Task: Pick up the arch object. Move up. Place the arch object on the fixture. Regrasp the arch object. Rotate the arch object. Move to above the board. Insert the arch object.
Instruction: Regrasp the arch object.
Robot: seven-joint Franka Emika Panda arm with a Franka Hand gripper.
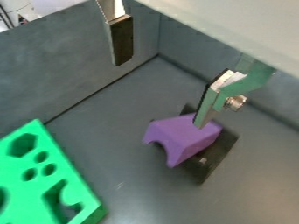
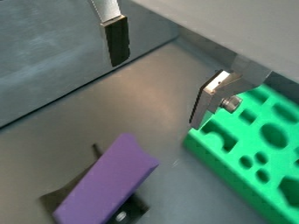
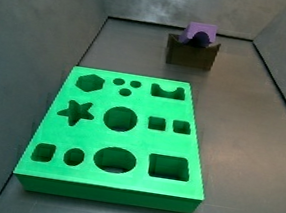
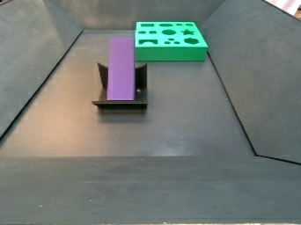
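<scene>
Dark grey floor [image 4: 177, 123]: green board [image 3: 121, 136], fixture [image 3: 190, 54]; end effector [image 1: 176, 74] above.

Dim even light, soft shadows, wrist views slightly blurred.

- The gripper [image 1: 176, 74] hangs above the floor, its fingers [image 1: 121, 42] spread wide with nothing between them.
- The arch object [image 4: 121, 67] lies atop the fixture [image 4: 120, 98], its upper face and long sides unobstructed.
- Bare floor [image 4: 177, 114] separates the fixture from the board [image 3: 119, 131]; the two stand well apart.
- Grey walls [image 3: 37, 22] close in the floor's sides.
</scene>
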